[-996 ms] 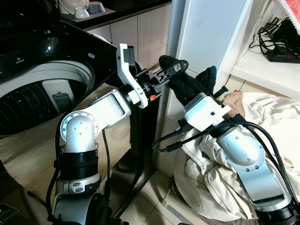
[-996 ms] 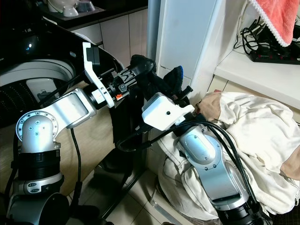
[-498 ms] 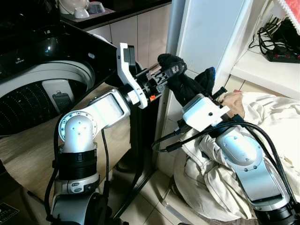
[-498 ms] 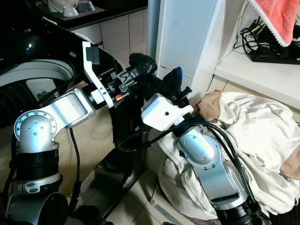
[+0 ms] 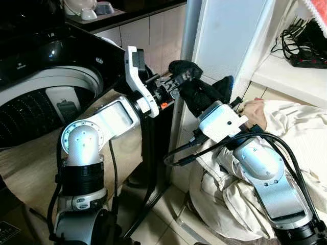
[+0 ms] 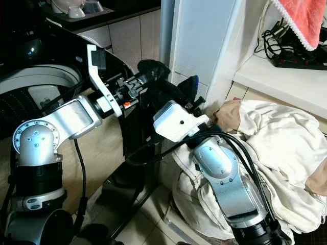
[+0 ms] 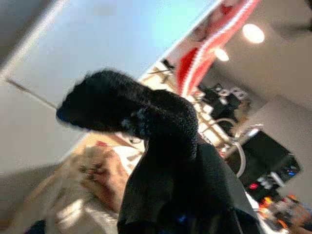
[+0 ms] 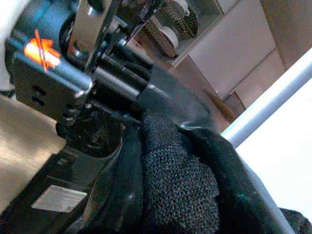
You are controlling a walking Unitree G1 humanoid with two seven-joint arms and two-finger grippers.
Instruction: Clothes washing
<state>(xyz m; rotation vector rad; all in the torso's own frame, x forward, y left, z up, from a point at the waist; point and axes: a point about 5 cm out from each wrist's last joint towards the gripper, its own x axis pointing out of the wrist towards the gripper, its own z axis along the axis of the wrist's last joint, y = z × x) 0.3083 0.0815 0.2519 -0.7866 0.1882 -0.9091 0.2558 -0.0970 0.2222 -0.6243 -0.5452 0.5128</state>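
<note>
The washing machine [image 5: 36, 97] stands open at the left. Right of it lies a heap of pale laundry [image 6: 265, 148]. Between them both claws meet on a black knit garment [image 5: 196, 92]: left claw [image 5: 173, 81] clamped on it, right claw [image 5: 232, 102] apparently buried in it, its fingers' stance unclear.

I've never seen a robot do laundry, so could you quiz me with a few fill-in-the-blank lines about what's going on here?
Both claws meet on one dark knitted ____. The left claw holds the end nearer the ____ machine. A pile of ____ laundry lies on the robot's right. A power ____ sits on the shelf above that pile.

Missing words: sock; washing; white; strip
</note>
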